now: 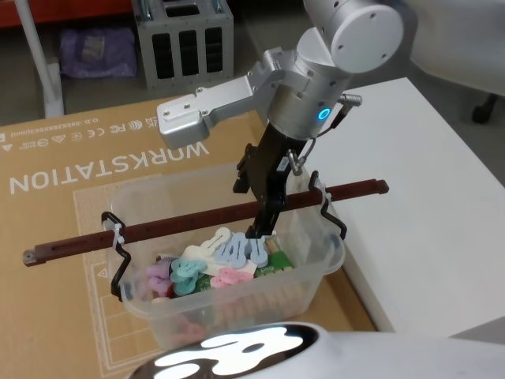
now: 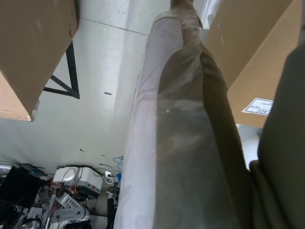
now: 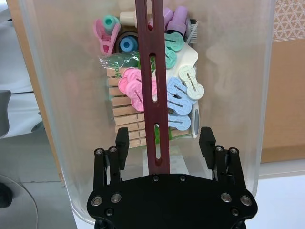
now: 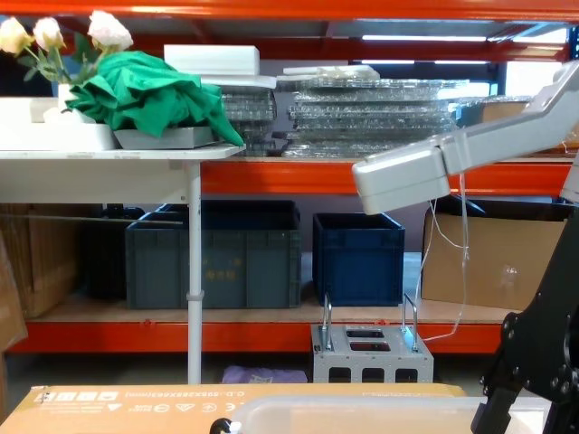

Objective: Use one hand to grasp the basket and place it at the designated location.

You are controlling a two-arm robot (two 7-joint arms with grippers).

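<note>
The basket (image 1: 237,317) is a translucent whitish tub holding several pastel clips and wooden pegs, standing on a cardboard box. Its reddish-brown handle bar (image 1: 189,223) spans the tub and is tied to black wire brackets. My right gripper (image 1: 257,210) hangs over the middle of the bar, open, with one finger on each side of it. In the right wrist view the handle bar (image 3: 153,86) runs between the two fingers (image 3: 122,143) with a gap on both sides, above the basket (image 3: 57,119). The chest view shows the basket's rim (image 4: 362,409) and the right gripper (image 4: 493,411) at the lower right.
The basket rests on a flat cardboard box (image 1: 71,166) marked WORKSTATION. A white table (image 1: 426,197) lies to the right. A grey slotted unit (image 1: 185,43) stands behind the box. Dark blue crates (image 4: 357,258) sit on a shelf farther back.
</note>
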